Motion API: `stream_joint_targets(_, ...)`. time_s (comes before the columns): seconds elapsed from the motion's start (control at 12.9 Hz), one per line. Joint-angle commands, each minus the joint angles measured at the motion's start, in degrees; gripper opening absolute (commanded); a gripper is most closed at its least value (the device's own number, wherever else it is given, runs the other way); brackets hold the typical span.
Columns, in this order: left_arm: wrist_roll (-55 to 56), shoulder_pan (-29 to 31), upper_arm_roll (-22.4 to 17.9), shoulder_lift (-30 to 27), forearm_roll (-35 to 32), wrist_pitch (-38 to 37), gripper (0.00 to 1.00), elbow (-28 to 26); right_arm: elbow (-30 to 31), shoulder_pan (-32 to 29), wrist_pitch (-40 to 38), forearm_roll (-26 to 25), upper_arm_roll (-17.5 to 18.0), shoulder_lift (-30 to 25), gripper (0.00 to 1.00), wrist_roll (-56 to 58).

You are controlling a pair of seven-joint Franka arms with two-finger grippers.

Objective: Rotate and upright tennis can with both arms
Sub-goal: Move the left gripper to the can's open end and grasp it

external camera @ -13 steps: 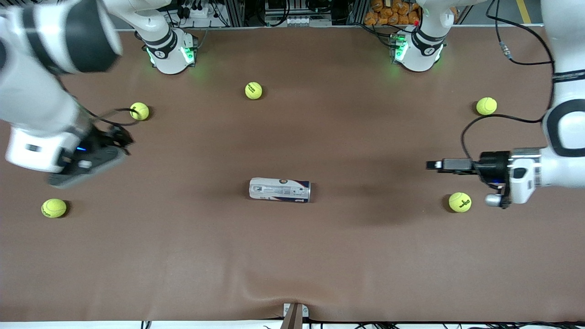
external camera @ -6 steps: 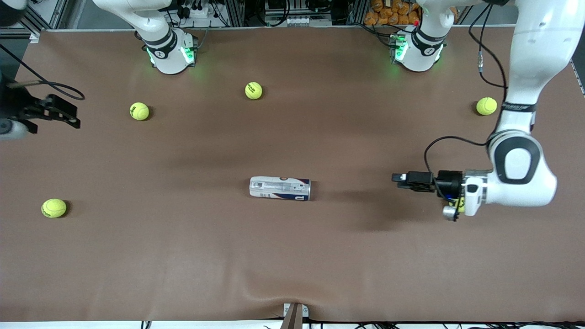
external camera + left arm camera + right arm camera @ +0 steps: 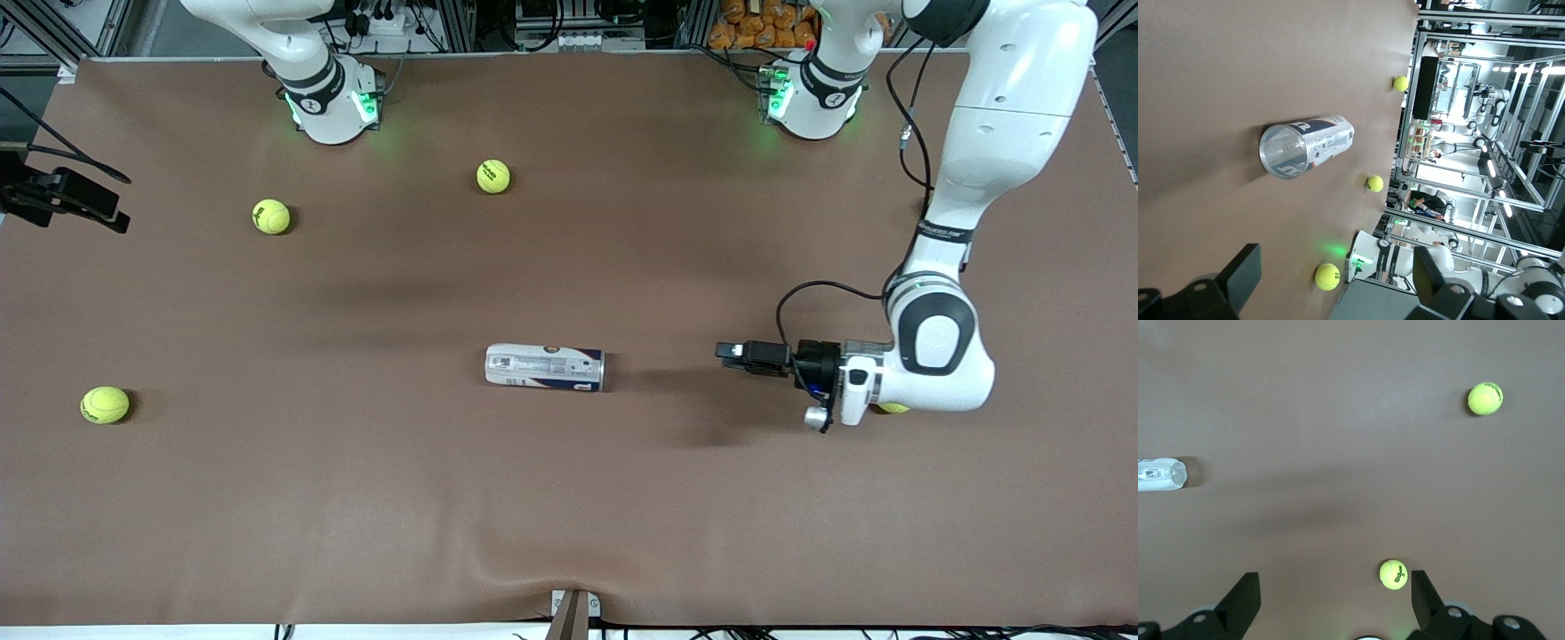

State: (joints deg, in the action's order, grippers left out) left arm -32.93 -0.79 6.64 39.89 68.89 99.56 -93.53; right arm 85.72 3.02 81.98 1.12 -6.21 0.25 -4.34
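The tennis can [image 3: 544,368], white with a navy band, lies on its side in the middle of the brown table. My left gripper [image 3: 727,352] is open and empty, well above the table, pointing at the can's end from the left arm's side with a gap between them. In the left wrist view the can [image 3: 1305,145] shows its clear round end between my open fingers [image 3: 1238,277]. My right gripper [image 3: 107,213] is open and empty over the table edge at the right arm's end. The right wrist view shows the can [image 3: 1161,475] far off.
Tennis balls lie on the table: one [image 3: 493,175] near the bases, one [image 3: 271,216] and one [image 3: 105,404] toward the right arm's end, one [image 3: 892,408] mostly hidden under the left wrist. The brown mat [image 3: 569,498] has a wrinkle at its near edge.
My left gripper has moved along the table toward the can. My right arm has swung away to the table edge and is still moving. The can has not moved.
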Motion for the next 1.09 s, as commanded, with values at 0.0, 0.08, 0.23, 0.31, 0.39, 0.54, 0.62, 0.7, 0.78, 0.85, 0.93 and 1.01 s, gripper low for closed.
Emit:
stream_joint_targets(0.0, -3.97, -2.02, 0.04, 1.85, 3.95, 2.21, 1.00, 0.10, 1.12, 0.50, -1.55, 0.73, -2.13, -1.66, 1.00, -2.16)
stream_joint_targets(0.08, -5.38, -2.28, 0.04, 3.08, 6.58, 2.30, 1.00, -0.25, 0.94, 0.41, -2.34, 0.72, -2.83, -1.66, 1.00, -1.90)
stream_joint_targets(0.23, -7.15, -3.69, 0.04, 4.32, 9.76, 2.74, 1.00, -0.25, 0.94, -0.03, -2.35, 0.55, -2.75, -2.88, 1.00, -1.19)
stream_joint_targets(0.31, -7.24, -4.39, 0.04, 4.84, 10.99, 4.05, 1.00, -0.25, 1.03, -0.03, -2.44, 0.46, -2.66, -3.33, 1.00, -1.19)
stream_joint_targets(0.39, -7.41, -5.09, 0.04, 5.80, 12.74, 4.76, 1.00, -0.16, 1.12, -0.03, -2.44, 0.29, -2.58, -3.42, 1.00, -0.50)
stream_joint_targets(0.54, -7.24, -7.11, 0.04, 6.69, 17.57, 7.30, 1.00, -0.08, 1.12, -0.03, -2.44, 0.28, -2.75, -3.51, 1.00, 1.26)
stream_joint_targets(0.62, -7.06, -8.60, 0.04, 6.87, 19.86, 9.06, 1.00, 0.10, 1.12, 0.06, -2.44, 0.28, -2.49, -3.51, 1.00, 1.27)
stream_joint_targets(0.7, -6.97, -10.27, 0.04, 6.87, 21.97, 11.51, 1.00, 0.19, 1.12, 0.32, -2.35, 0.28, -2.49, -3.42, 1.00, 1.27)
stream_joint_targets(0.78, -7.41, -11.41, 0.04, 7.74, 23.38, 13.36, 1.00, 0.28, 1.12, 0.32, -2.18, 0.28, -2.49, -3.33, 1.00, 1.27)
stream_joint_targets(0.85, -8.02, -11.77, 0.04, 8.70, 25.14, 13.81, 1.00, 0.80, 1.12, 0.15, -2.09, 0.20, -2.49, -3.24, 1.00, 1.44)
stream_joint_targets(0.93, -8.29, -13.00, 0.04, 9.15, 25.94, 14.51, 1.00, 0.98, 1.12, -0.03, -2.09, 0.11, -2.57, -3.24, 1.00, 1.88)
stream_joint_targets(1.01, -8.38, -13.70, -0.05, 9.94, 26.73, 15.22, 1.00, 1.15, 1.12, -0.03, -1.91, -0.76, -2.66, -3.24, 1.00, 2.41)
